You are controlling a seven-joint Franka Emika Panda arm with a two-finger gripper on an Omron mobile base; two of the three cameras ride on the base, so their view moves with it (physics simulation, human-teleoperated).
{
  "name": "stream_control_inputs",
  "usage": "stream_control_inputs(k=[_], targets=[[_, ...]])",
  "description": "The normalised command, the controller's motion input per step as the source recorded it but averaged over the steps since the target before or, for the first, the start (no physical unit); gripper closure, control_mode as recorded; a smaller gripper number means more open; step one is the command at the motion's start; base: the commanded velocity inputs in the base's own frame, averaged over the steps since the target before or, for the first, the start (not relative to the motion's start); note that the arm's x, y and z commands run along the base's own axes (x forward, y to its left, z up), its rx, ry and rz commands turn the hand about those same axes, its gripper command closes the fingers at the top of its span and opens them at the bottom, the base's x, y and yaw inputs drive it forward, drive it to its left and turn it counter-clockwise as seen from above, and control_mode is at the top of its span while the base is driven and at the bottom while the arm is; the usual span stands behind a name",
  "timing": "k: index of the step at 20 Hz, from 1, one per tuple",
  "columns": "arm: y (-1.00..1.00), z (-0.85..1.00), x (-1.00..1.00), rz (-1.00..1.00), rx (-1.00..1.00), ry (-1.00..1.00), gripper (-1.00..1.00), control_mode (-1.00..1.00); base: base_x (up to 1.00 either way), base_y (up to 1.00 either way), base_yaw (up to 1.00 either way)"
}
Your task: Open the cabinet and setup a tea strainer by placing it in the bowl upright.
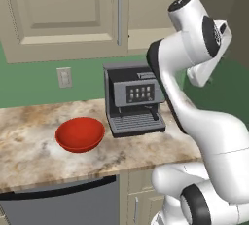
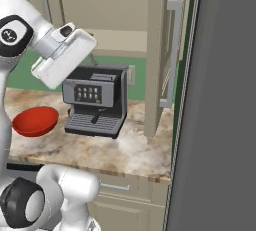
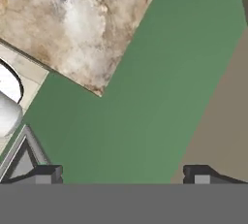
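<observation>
A green wall is seen behind a mottled beige-and-brown stone counter, which lies below the end effector. A white wall outlet is set into the green wall above the counter, off to the end effector's left. A dark grey coffee machine is placed on the counter, below the end effector. Under the counter, beige cupboard fronts and a grey appliance panel are fitted. A tall grey slab is seen at the far right.
</observation>
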Motion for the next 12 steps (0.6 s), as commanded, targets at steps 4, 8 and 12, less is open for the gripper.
stream_control_inputs(k=[4, 8, 12], targets=[[0.33, -0.25, 0.29, -0.3, 0.41, -0.25, -1.0, -1.0, 0.0, 0.0, 0.0], [0.4, -0.17, 0.49, -0.35, 0.38, -0.29, -1.0, -1.0, 0.0, 0.0, 0.0], [0.26, -0.08, 0.44, -0.41, 0.45, -0.32, -1.0, -1.0, 0.0, 0.0, 0.0]])
